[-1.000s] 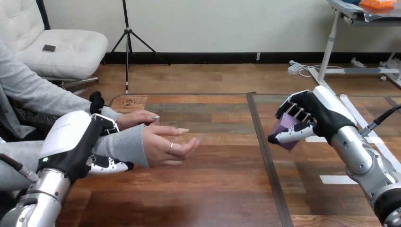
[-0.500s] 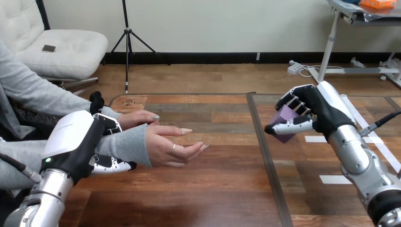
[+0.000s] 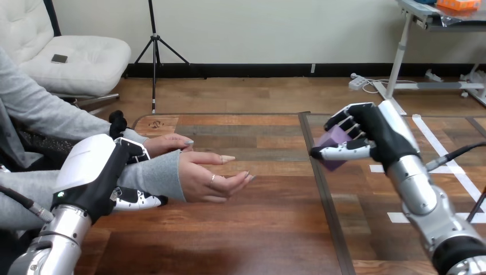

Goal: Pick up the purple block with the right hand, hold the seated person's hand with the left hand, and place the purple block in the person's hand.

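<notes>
The one purple block [image 3: 330, 146], clasped by the curled fingers [image 3: 343, 121] of the right hand [image 3: 375, 134], has been carried leftward above the surface [image 3: 258, 229], nearer the person's open hand [image 3: 212, 179] but still apart from it. The grey-sleeved wrist [image 3: 155, 175] is gripped by the left hand [image 3: 94, 172]. A second hand [image 3: 169, 142] is rested behind.

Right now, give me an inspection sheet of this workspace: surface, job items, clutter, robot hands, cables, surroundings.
Surface: wooden table.
Job's things: purple block in the air, apart from the person's open hand, which is held palm sideways.
Clutter: nothing seen.
Robot hands: left robot hand curled round the person's wrist; right robot hand shut on the purple block.
Cables: nothing seen on the table.
Surroundings: person seated at the table's left.
</notes>
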Robot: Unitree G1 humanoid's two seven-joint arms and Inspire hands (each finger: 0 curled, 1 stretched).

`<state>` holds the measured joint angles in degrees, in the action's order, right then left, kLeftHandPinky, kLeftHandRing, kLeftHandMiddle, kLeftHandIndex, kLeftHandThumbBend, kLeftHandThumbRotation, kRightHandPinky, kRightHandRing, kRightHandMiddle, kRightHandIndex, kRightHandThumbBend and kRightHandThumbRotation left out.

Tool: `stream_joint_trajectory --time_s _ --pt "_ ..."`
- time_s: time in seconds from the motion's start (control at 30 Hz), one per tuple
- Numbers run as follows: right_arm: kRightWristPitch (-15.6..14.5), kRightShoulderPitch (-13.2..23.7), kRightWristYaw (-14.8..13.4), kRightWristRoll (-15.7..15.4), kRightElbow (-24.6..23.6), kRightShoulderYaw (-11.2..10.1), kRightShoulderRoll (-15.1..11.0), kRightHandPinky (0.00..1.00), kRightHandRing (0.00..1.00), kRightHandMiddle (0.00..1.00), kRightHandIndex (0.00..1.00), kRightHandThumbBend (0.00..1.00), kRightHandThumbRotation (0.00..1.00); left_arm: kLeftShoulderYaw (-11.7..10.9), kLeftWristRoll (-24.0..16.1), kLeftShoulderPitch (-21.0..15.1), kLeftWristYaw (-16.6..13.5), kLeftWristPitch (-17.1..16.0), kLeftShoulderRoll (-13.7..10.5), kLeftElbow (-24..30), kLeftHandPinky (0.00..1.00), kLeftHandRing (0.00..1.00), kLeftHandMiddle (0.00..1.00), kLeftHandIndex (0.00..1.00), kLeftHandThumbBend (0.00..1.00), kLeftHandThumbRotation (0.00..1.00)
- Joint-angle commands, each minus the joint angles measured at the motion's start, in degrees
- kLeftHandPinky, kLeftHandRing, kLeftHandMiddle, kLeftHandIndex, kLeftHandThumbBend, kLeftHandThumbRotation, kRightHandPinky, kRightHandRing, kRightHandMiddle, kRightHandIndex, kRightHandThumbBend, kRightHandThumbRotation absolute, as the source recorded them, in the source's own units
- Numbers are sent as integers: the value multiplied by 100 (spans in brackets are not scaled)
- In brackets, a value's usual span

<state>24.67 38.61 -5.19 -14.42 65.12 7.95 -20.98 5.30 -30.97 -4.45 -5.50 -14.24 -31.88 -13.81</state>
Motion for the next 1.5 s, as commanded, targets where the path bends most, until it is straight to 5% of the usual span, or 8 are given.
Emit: stream_joint_trajectory --time_s 0.0,0.43,0.87,1.47 --pt "237 168 -53 182 -405 -211 173 35 39 44 46 80 0 -68 140 -511 -196 -228 232 387 17 22 28 29 62 0" --pt "430 95 -309 65 -468 -172 362 34 38 42 46 81 0 -39 117 -573 -211 -164 395 400 17 22 28 29 62 0" --pt "671 20 -115 423 -503 -365 730 34 37 42 45 81 0 13 95 -678 -254 -165 571 342 17 22 27 29 63 0" --pt "665 -35 -177 430 -613 -343 1051 32 35 40 44 82 0 38 136 -793 -153 -66 789 336 16 22 28 29 59 0"
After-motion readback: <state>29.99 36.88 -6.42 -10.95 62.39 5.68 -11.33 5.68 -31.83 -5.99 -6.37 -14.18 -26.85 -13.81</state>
